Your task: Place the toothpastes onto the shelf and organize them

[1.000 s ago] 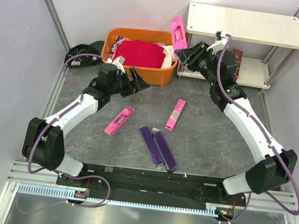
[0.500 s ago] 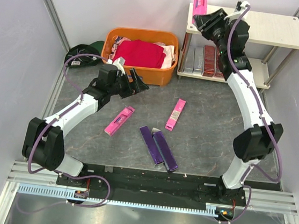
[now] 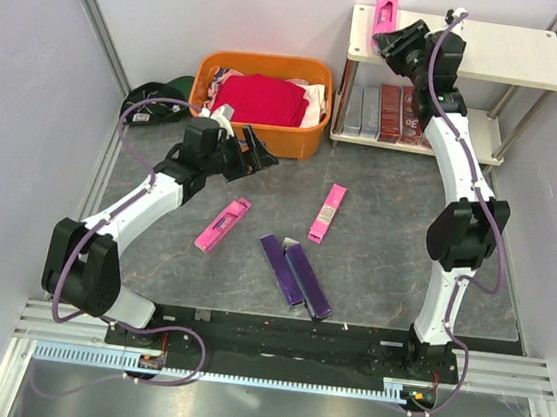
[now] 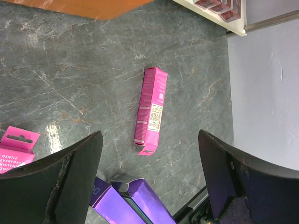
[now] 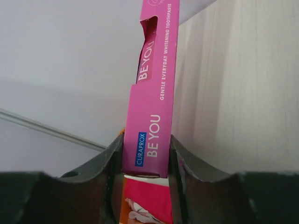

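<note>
The right gripper (image 3: 396, 39) is clamped on a pink toothpaste box (image 3: 387, 4), holding it roughly level over the left end of the shelf (image 3: 498, 52) top board; the left gripper (image 3: 258, 149) hangs, fingers apart, near the orange basket (image 3: 266, 139)

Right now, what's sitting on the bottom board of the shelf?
Silver-grey toothpaste boxes and dark red ones side by side at its left end. The top board and the right arm cover their far ends and anything farther back.

My grey marbled counter (image 3: 372, 270) across the middle, pale lilac walls (image 3: 20, 89) around me on three sides, slim metal post (image 3: 94, 16) at upper left, soft even light
</note>
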`<control>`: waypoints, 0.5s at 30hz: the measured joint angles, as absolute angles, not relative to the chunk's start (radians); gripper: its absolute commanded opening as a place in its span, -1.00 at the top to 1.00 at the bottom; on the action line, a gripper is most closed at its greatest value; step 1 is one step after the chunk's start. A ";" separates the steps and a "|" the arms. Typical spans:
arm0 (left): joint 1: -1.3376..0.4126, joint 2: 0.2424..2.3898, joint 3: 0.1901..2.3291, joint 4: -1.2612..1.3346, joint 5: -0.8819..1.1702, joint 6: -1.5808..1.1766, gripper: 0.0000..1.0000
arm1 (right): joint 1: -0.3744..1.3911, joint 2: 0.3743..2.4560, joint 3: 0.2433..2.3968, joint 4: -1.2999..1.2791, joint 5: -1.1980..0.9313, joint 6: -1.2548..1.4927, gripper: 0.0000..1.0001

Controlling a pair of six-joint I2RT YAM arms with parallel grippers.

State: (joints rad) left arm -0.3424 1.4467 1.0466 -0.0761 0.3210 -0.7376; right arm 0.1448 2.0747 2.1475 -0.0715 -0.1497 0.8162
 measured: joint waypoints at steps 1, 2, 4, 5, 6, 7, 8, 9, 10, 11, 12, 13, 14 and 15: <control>-0.342 1.447 1.049 -0.076 0.322 -0.738 -0.79 | 0.140 2.075 2.149 -0.074 -0.153 0.818 -0.27; -0.342 1.447 1.051 -0.077 0.322 -0.737 -0.79 | 0.139 2.075 2.149 -0.076 -0.155 0.820 -0.40; -0.342 1.447 1.054 -0.077 0.323 -0.737 -0.79 | 0.137 2.069 2.152 -0.058 -0.146 0.819 -0.71; -0.342 1.447 1.055 -0.077 0.323 -0.737 -0.79 | 0.138 2.064 2.152 -0.058 -0.139 0.815 -0.80; -0.342 1.447 1.055 -0.077 0.324 -0.737 -0.79 | 0.139 2.061 2.152 -0.059 -0.129 0.814 -0.88; -0.342 1.448 1.056 -0.077 0.324 -0.737 -0.79 | 0.141 2.056 2.151 -0.053 -0.120 0.803 -0.96; -0.342 1.451 1.058 -0.077 0.325 -0.736 -0.79 | 0.142 2.050 2.151 -0.064 -0.106 0.794 -0.96; -0.342 1.454 1.060 -0.078 0.326 -0.736 -0.79 | 0.141 2.046 2.151 -0.069 -0.092 0.786 -0.96; -0.342 1.459 1.062 -0.078 0.327 -0.736 -0.79 | 0.141 2.043 2.151 -0.075 -0.078 0.773 -0.96; -0.342 1.462 1.064 -0.078 0.328 -0.736 -0.79 | 0.141 2.040 2.151 -0.084 -0.068 0.764 -0.96; -0.342 1.466 1.065 -0.078 0.331 -0.736 -0.79 | 0.139 2.037 2.151 -0.091 -0.052 0.751 -0.96; -0.342 1.468 1.066 -0.078 0.334 -0.735 -0.79 | 0.139 2.035 2.151 -0.097 -0.038 0.740 -0.96; -0.342 1.469 1.066 -0.079 0.337 -0.735 -0.79 | 0.139 2.033 2.151 -0.104 -0.025 0.729 -0.96; -0.342 1.471 1.066 -0.079 0.341 -0.735 -0.79 | 0.139 2.030 2.151 -0.111 -0.017 0.721 -0.96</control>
